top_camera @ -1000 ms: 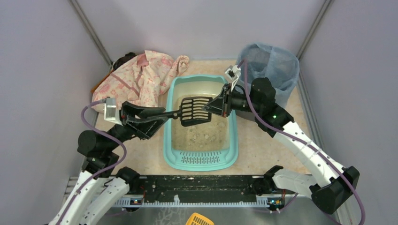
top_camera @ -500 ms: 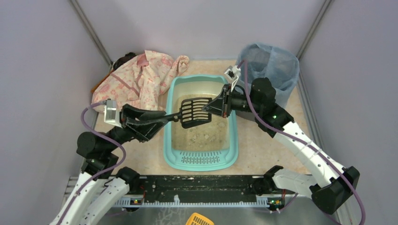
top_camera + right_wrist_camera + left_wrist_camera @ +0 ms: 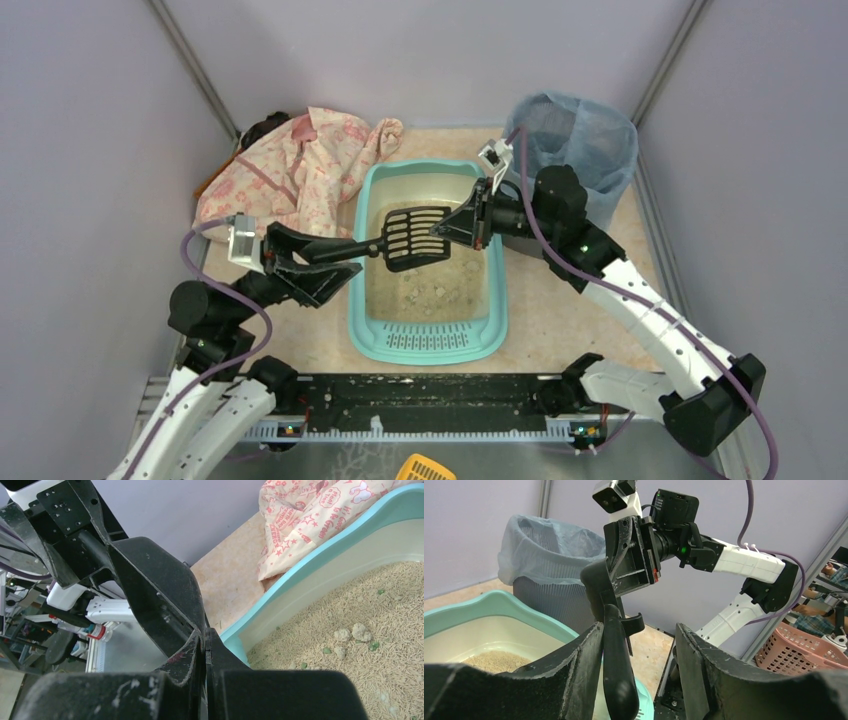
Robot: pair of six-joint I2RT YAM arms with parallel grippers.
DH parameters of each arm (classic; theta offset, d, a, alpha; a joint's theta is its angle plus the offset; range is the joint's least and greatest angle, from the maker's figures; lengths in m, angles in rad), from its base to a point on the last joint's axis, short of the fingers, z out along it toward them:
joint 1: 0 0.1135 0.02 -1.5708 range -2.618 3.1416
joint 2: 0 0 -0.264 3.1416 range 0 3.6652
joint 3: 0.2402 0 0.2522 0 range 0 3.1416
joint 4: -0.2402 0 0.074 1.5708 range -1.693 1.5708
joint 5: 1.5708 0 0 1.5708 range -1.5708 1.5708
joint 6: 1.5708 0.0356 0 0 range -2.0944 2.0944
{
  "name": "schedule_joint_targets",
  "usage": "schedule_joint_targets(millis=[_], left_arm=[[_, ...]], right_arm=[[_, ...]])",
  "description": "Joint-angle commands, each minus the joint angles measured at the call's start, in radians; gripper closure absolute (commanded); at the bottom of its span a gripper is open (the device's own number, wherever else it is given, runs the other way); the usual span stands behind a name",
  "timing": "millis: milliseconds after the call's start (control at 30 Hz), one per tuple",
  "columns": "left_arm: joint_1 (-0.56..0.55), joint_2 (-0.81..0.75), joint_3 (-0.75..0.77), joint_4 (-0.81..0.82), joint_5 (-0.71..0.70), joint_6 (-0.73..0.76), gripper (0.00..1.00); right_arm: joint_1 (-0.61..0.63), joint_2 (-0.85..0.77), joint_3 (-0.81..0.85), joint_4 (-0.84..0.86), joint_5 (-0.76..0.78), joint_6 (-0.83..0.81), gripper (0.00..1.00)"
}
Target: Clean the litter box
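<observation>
The turquoise litter box (image 3: 425, 343) sits mid-table with beige litter and pale clumps (image 3: 357, 631) inside. A black slotted scoop (image 3: 415, 238) hangs level over it. My right gripper (image 3: 443, 230) is shut on the rim of the scoop's head, and its fingers (image 3: 205, 640) press together on that thin edge. My left gripper (image 3: 340, 262) surrounds the scoop's handle (image 3: 616, 670) from the left. Its jaws (image 3: 638, 627) are open: the handle rests against one finger and a wide gap separates it from the other.
A grey bin lined with a blue bag (image 3: 580, 135) stands at the back right, close behind the right arm. A pink patterned cloth (image 3: 300, 165) lies bunched at the back left. A yellow scoop (image 3: 425, 468) pokes in at the bottom edge. Walls close in on both sides.
My left gripper has barely moved and its jaws have spread a little. The scoop and the right arm stay where they were.
</observation>
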Motion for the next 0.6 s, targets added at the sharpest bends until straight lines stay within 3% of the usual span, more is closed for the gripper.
schedule_joint_targets(millis=[0, 200, 467, 567], left_arm=[[0.000, -0.016, -0.008, 0.008, 0.026, 0.000, 0.40], [0.001, -0.015, -0.006, 0.009, 0.020, 0.002, 0.56], [0.001, -0.008, 0.008, 0.009, 0.014, 0.008, 1.00], [0.002, -0.013, 0.008, 0.007, 0.006, 0.006, 1.00]], right_arm=[[0.001, -0.004, 0.054, 0.071, 0.019, -0.004, 1.00], [0.001, -0.005, 0.051, 0.068, 0.022, -0.005, 1.00], [0.001, -0.009, 0.042, 0.070, 0.014, -0.003, 1.00], [0.001, -0.010, 0.040, 0.070, 0.014, -0.002, 1.00]])
